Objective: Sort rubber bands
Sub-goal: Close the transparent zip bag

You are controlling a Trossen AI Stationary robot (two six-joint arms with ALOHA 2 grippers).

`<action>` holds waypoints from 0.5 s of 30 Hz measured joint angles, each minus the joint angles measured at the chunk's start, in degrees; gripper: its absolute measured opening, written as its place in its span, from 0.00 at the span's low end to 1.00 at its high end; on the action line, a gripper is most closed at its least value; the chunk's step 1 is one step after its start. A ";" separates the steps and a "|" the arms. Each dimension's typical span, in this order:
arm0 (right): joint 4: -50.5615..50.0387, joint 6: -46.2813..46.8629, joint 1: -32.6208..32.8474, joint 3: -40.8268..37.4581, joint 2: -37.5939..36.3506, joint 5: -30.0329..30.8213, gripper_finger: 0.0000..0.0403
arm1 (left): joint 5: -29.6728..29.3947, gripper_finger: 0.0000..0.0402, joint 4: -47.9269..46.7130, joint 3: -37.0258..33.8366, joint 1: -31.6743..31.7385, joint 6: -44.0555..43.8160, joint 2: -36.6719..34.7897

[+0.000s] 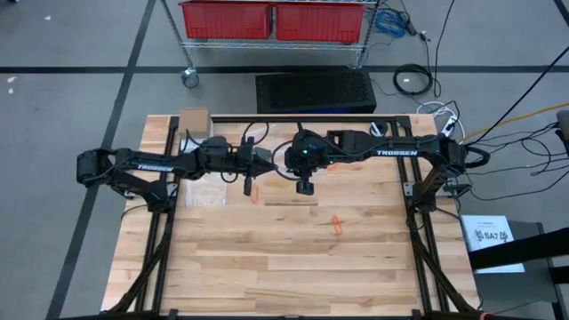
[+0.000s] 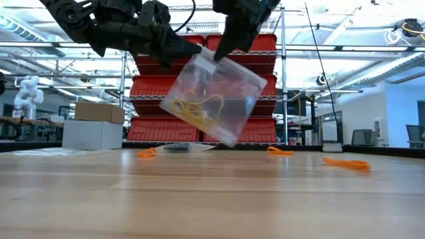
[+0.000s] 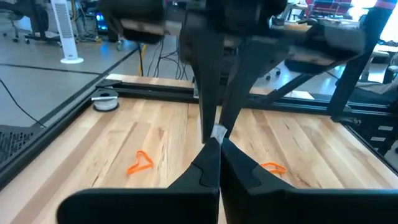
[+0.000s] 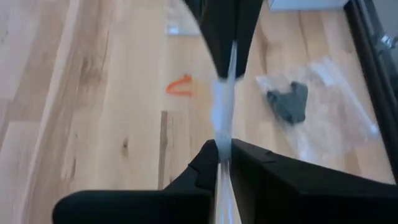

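We see a tangle of pale tan-yellow rubber bands [image 2: 197,108] sagging in the lower corner of the clear bag [image 2: 216,93] hanging tilted just beneath both pairs of jaws. Loose orange rubber bands lie flat on the tabletop [image 2: 212,199]: one [image 1: 252,190] just below the left jaws, another [image 1: 338,224] well past the right jaws, nearer the front edge.
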 joint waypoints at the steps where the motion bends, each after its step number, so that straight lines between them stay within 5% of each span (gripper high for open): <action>1: -0.90 0.18 0.00 0.00 0.00 0.02 0.03 | -0.02 0.00 0.04 0.00 0.00 0.00 -0.21; 15: -13.81 3.69 -0.11 -0.04 0.00 4.41 0.03 | -1.48 0.00 -3.27 0.00 0.04 1.42 -3.79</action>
